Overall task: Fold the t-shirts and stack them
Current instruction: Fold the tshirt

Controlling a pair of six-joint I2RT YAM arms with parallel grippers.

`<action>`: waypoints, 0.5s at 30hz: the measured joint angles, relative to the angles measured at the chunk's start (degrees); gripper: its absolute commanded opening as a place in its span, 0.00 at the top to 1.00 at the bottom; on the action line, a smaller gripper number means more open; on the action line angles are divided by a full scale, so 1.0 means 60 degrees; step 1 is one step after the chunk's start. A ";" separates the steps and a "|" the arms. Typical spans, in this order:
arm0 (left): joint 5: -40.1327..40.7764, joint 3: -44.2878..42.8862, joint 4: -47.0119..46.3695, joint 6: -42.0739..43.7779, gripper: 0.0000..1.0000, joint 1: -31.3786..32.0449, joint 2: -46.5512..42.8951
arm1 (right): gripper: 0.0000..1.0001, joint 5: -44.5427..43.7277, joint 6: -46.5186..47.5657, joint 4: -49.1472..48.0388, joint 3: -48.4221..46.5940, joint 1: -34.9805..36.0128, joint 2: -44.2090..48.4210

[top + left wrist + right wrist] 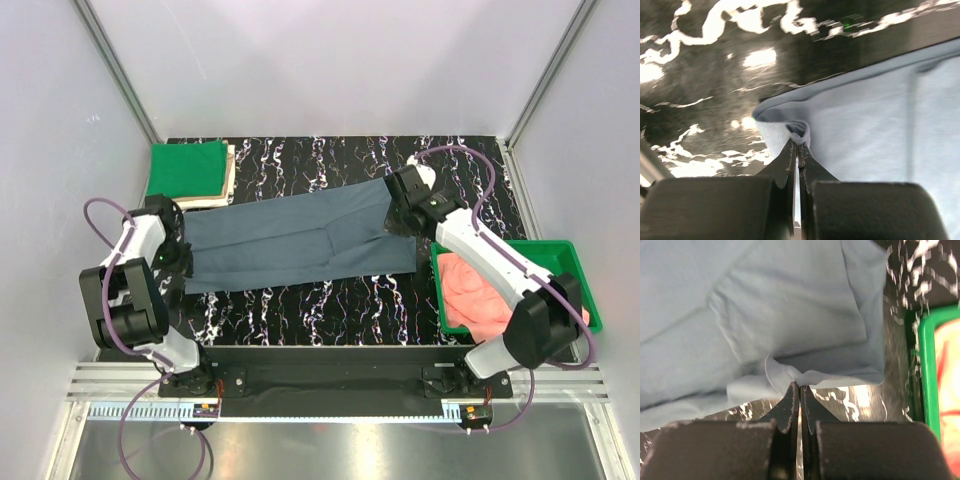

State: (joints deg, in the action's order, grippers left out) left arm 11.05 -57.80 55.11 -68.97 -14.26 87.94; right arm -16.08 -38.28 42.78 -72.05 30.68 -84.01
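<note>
tray (540,244) 4 o'clock: salmon-pink shirts (475,290) inside | slate pair of trousers (290,245) spread at centre; left claw (798,145) clamped on its 9 o'clock end, right claw (799,386) pinching its 3 o'clock end | surface (330,310) shows at 6 o'clock

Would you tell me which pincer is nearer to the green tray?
Right. The right pincer grips the blue-grey trousers at the end beside the green tray; the left pincer holds the opposite end, much farther off.

no readable text or labels
</note>
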 measured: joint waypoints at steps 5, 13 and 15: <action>0.0040 -0.0816 -0.0058 0.0219 1.00 0.0000 0.0718 | 1.00 -0.0080 0.0506 -0.0040 -0.0947 -0.0113 -0.0743; -0.0011 -0.1392 -0.0106 0.0474 1.00 0.0000 0.2018 | 1.00 -0.0539 0.1213 -0.0007 -0.1949 -0.0321 -0.1639; 0.0000 -0.1526 -0.0051 0.0514 1.00 0.0000 0.2022 | 1.00 -0.0714 0.1359 0.0000 -0.2138 -0.0339 -0.1657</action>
State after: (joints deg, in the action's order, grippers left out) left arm 11.05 -66.96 54.81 -65.89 -14.26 100.07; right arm -20.36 -30.13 42.78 -84.88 28.64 -93.95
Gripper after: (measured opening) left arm 0.016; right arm 0.012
